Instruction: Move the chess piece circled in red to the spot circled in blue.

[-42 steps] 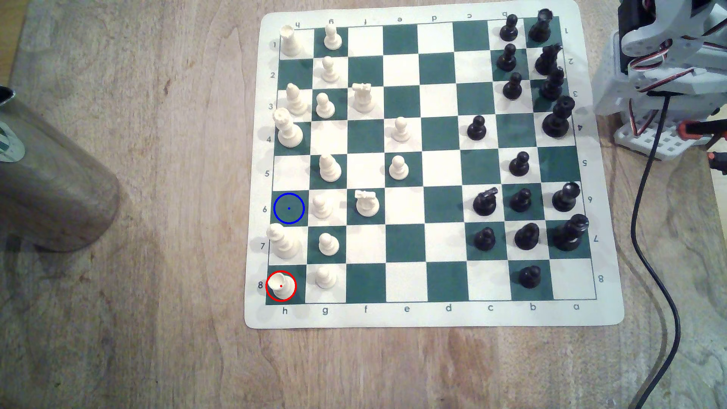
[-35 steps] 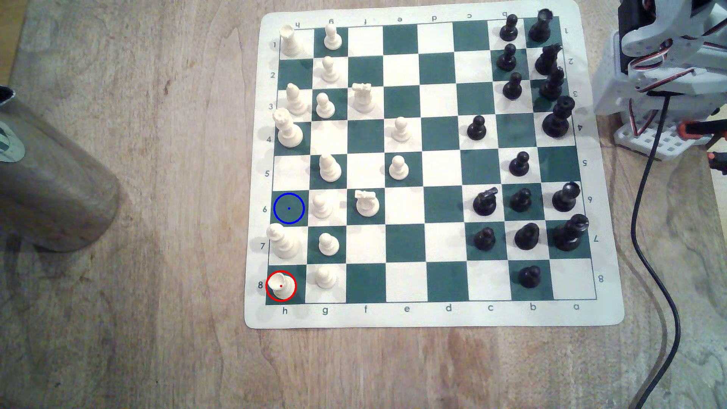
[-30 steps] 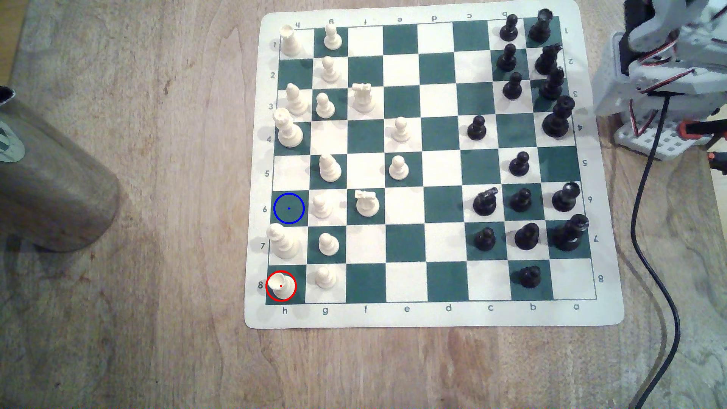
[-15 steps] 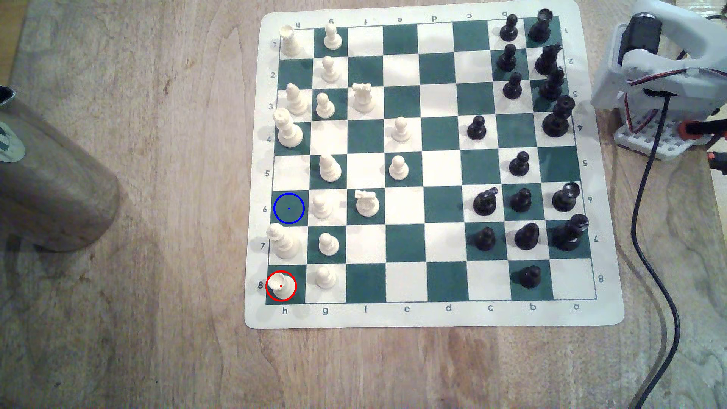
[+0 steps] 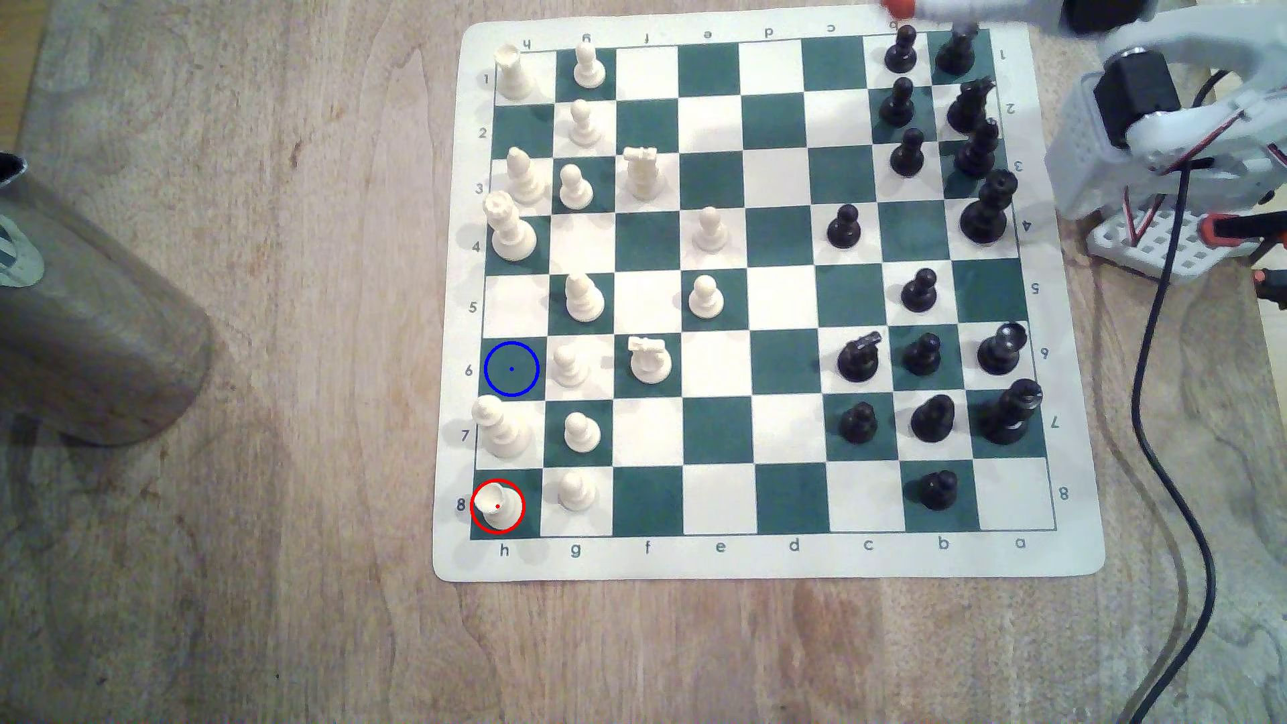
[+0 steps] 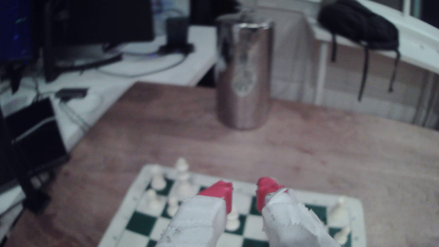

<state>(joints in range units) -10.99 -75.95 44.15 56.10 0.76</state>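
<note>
The empty, slightly parted gripper (image 6: 244, 190) should be carried high over the pieces and lowered squarely around the rook (image 5: 498, 506).

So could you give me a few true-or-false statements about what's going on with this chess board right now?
1. The rook stands in the red ring. True.
2. The blue-ringed square holds a pawn. False: it is bare.
3. The gripper is clamped on the rook. False: its jaws are apart, holding nothing.
4. A metal cup stands off the board. True.
5. A tall cream piece stands between rook and blue-ringed square. True.
</note>
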